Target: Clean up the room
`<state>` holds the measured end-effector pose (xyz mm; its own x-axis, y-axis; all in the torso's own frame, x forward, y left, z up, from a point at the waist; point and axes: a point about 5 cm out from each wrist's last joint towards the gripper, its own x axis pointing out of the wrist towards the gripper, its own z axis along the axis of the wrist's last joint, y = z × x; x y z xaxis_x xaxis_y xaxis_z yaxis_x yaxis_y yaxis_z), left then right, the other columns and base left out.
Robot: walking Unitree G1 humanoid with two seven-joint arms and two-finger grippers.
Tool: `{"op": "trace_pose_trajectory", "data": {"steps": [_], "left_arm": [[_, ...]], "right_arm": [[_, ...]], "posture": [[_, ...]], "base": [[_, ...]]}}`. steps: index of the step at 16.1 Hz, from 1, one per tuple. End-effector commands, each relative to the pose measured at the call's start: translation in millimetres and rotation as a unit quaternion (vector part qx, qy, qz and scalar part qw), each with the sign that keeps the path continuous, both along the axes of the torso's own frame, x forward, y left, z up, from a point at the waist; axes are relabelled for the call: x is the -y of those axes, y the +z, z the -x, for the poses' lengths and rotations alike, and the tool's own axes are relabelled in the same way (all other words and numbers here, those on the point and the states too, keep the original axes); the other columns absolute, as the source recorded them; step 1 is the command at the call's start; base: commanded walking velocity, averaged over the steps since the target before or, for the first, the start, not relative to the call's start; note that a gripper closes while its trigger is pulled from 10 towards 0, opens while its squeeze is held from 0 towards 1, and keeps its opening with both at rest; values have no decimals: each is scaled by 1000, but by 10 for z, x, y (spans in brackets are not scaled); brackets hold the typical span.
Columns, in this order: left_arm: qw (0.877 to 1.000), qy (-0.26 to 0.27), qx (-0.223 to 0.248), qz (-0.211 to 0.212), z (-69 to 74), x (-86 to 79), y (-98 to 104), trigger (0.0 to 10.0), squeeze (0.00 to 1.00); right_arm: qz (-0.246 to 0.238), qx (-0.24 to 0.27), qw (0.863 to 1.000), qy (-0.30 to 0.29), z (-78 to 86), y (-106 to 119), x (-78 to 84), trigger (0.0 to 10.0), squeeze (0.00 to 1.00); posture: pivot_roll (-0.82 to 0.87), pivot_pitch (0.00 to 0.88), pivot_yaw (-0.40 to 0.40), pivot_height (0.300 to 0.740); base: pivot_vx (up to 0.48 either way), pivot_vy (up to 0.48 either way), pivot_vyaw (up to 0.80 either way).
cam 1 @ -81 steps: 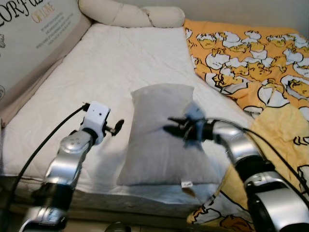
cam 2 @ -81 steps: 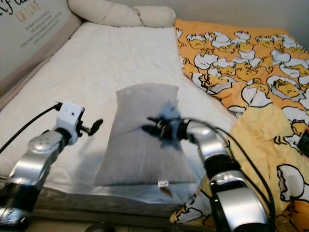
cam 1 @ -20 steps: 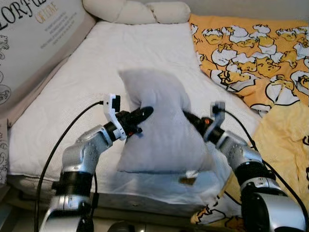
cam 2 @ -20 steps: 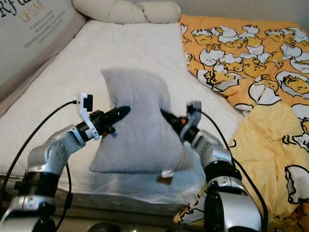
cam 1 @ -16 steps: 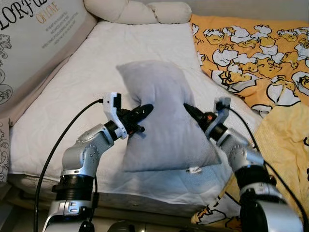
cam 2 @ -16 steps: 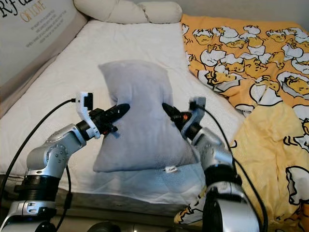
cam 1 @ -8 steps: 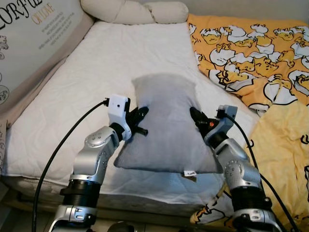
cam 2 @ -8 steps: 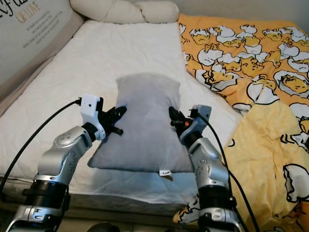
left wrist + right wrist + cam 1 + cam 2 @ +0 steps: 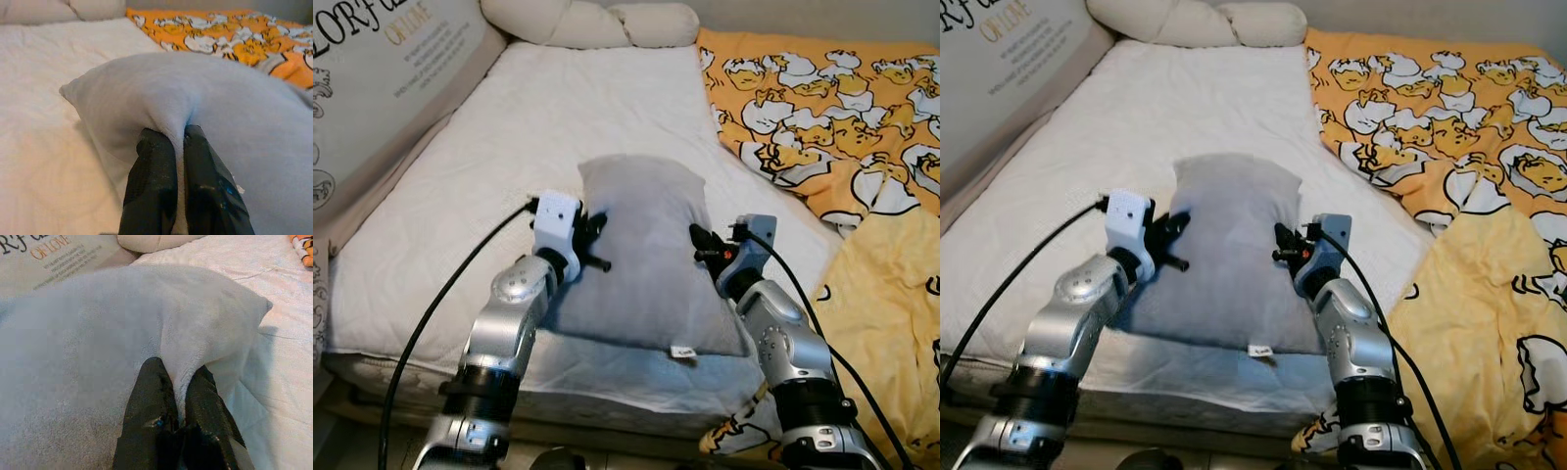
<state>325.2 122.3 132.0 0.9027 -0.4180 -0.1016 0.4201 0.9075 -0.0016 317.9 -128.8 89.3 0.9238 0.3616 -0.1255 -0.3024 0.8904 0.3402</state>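
The pillow point(image 9: 644, 250) lies on the bed point(image 9: 509, 127) near its 6 o'clock edge. Your left pincer point(image 9: 168, 147) and right pincer point(image 9: 178, 382) each pinch a fold at 9 and 3 o'clock. Expect soft, light fabric; grip deep folds.

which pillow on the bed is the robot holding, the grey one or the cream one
The grey pillow near the bed's foot: the left gripper and right gripper each pinch a side edge. The cream pillow lies untouched at the head.

One grey pillow point(image 9: 646, 250) lies on one bed point(image 9: 489, 176). One cream bolster point(image 9: 592, 22) sits at its far edge, one yellow duvet point(image 9: 832, 108) along its right edge. Two tools pinch the pillow: left tool point(image 9: 177, 139), right tool point(image 9: 178, 377).
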Motion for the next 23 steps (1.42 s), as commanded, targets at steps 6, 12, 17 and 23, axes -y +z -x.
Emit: {"op": "trace_pose_trajectory", "data": {"steps": [6, 12, 17, 23], "left_arm": [[999, 14, 33, 4, -56, -11, 126, 10000, 0], [999, 23, 27, 1, -30, -72, 112, 10000, 0], [999, 20, 22, 18, -114, 20, 141, 10000, 0], [998, 36, 45, 11, -133, 6, 170, 10000, 0]], "right_arm": [[-2, 18, 1000, -23, -46, 105, 12, 10000, 0], [-11, 4, 1000, -25, -29, 56, -31, 10000, 0], [-19, 2, 999, -44, -5, 70, 10, 10000, 0], [-17, 3, 999, -46, -31, 90, 24, 10000, 0]], "posture": [[-12, 0, -8, 740], [4, 0, -2, 740], [-41, 0, 40, 740], [-27, 0, 26, 740]], "base": [[0, 352, -533], [0, 359, 0], [0, 299, 0], [0, 329, 0]]}}
